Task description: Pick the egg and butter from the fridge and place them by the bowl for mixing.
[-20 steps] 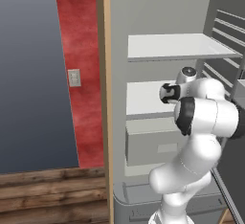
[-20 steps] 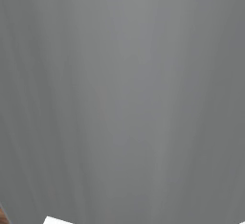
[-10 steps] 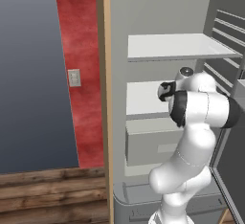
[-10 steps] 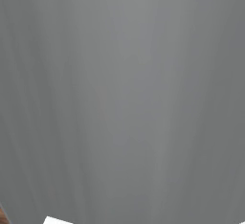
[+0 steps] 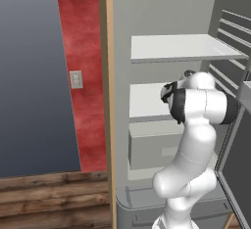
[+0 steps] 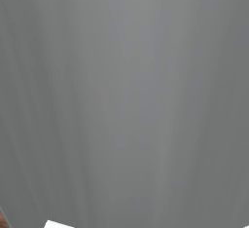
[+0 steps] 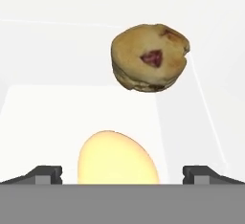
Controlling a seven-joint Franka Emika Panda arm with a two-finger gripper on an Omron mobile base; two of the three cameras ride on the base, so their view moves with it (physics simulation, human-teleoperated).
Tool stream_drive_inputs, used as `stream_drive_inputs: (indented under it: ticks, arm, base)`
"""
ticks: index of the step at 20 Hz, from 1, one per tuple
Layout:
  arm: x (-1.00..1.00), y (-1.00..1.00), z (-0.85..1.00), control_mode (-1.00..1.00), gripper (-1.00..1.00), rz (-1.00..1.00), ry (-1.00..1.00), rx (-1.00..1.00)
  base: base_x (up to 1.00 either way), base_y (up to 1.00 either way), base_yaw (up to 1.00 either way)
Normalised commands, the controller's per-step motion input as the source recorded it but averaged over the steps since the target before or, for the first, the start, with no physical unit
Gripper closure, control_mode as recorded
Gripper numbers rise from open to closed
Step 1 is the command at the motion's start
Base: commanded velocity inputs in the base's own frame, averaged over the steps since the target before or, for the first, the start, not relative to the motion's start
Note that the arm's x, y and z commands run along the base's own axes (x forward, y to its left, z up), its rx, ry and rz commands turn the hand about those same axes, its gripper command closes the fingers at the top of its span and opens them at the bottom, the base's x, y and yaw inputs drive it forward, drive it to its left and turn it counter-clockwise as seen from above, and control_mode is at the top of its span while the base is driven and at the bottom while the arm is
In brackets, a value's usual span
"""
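Observation:
The egg (image 7: 117, 158), pale yellow and rounded, lies on a white shelf of the fridge (image 5: 186, 47), close in front of the hand. My gripper (image 7: 123, 175) is open, one dark fingertip (image 7: 45, 174) on each side of the egg and well apart from it. In the left base view my arm (image 5: 196, 110) reaches into the open fridge at the middle shelf (image 5: 147, 101). The butter and the bowl are out of view.
A brown muffin with a red spot (image 7: 149, 58) sits on the same shelf behind the egg. A grey box drawer (image 5: 152, 145) is below the middle shelf. The fridge door with racks (image 5: 233, 32) stands open at right. A tan cabinet edge (image 5: 109, 101) borders the fridge.
The arm's wrist has shifted slightly further in toward the middle shelf. The gripper stays open.

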Motion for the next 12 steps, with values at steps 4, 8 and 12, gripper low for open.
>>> stream_drive_inputs:
  ticks: [4, 8, 12]
  arm:
    - [0.15, 0.00, -0.24, -1.00, -1.00, 0.00, 0.00, 0.00]
    - [0.17, 0.00, -0.29, -1.00, -1.00, 0.00, 0.00, 0.00]
    - [0.17, 0.01, -0.23, -1.00, 1.00, 0.00, 0.00, 0.00]
  base:
    - [0.00, 0.00, 0.00]
    - [0.00, 0.00, 0.00]
    - [0.00, 0.00, 0.00]
